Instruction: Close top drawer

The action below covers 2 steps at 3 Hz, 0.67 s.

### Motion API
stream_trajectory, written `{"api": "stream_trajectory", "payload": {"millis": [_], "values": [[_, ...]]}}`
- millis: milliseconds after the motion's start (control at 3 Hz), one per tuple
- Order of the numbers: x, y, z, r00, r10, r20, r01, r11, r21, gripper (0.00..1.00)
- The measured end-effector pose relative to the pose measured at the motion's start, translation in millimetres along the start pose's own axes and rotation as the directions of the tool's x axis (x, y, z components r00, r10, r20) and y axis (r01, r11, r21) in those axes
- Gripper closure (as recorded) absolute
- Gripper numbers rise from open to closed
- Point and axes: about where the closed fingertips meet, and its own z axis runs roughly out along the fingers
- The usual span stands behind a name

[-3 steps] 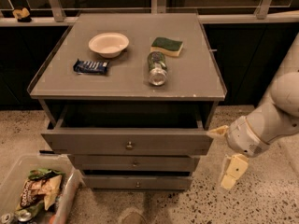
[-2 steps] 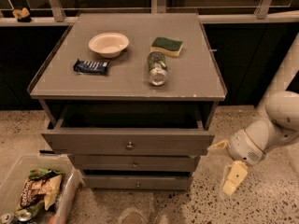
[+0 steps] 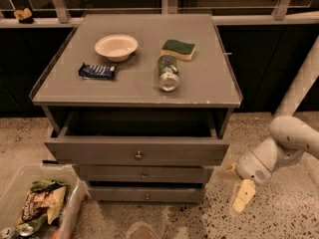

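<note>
The top drawer of the grey cabinet is pulled out toward me, with its dark box interior showing. Its tall front panel has a small round metal knob at the centre. My gripper hangs low at the right of the cabinet, near the floor and beside the drawer's right front corner, apart from it. It is open and empty, with one pale yellow finger pointing down and the other near the drawer corner.
Two slimmer drawers sit below the top one. On the cabinet top are a white bowl, a green-yellow sponge, a can lying down and a blue snack bar. A clear bin of snack bags stands on the floor at lower left.
My gripper and forearm have dropped lower beside the cabinet's right side. The top drawer stays open as before.
</note>
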Motion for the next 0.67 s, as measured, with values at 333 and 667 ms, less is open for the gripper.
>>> {"api": "stream_trajectory", "payload": {"millis": [333,667], "values": [[-1.6,0.8,-1.7,1.0,-0.003,-0.001,0.003,1.0,0.004,0.0],[-11.9,5.6,-0.2,0.999,-0.039,-0.003,0.04,0.9988,0.028,0.0]]}}
